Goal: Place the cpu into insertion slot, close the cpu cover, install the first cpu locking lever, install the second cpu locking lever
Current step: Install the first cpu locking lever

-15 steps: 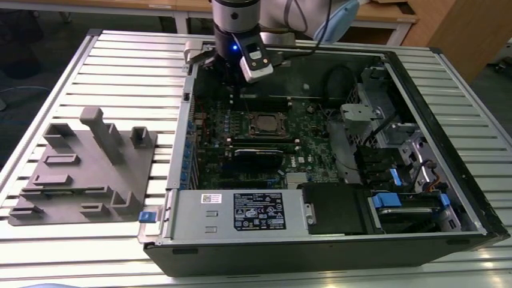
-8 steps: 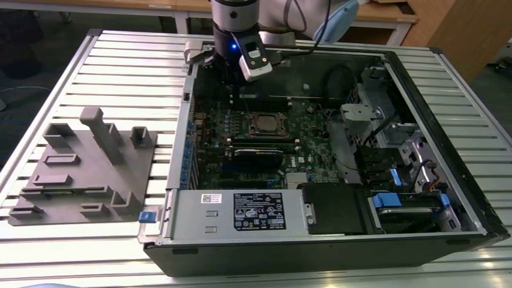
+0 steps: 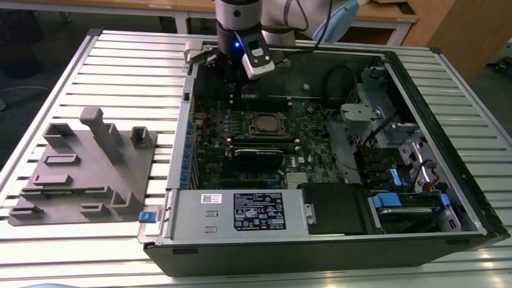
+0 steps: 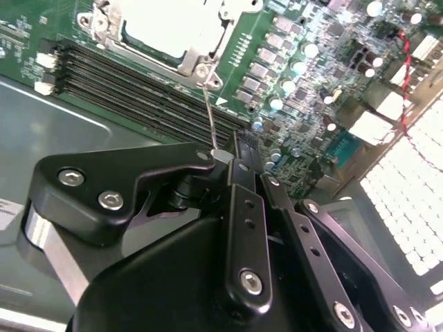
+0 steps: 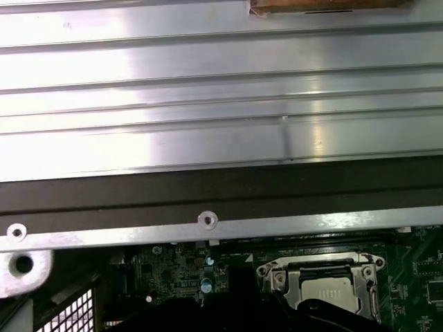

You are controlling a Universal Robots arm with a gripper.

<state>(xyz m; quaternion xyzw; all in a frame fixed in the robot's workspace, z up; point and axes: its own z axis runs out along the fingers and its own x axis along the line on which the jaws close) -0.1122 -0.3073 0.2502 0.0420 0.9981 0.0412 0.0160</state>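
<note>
The arm (image 3: 236, 21) stands at the upper centre of the exterior view, over the rear of the open computer case (image 3: 448, 120); the insertion slot (image 3: 268, 124) lies just below it in the frame, on the green motherboard (image 4: 304, 41). The cpu (image 4: 166, 28) sits in the slot; the cpu cover (image 5: 294, 283) lies flat around it. The gripper (image 4: 232, 153) has its links drawn together, no gap visible; a thin locking lever (image 4: 208, 111) rises from the socket corner and meets its tip; clamped or merely touched cannot be told. A grey fixture (image 3: 88, 162) rests on the slatted table (image 3: 128, 66) at the exterior view's left.
</note>
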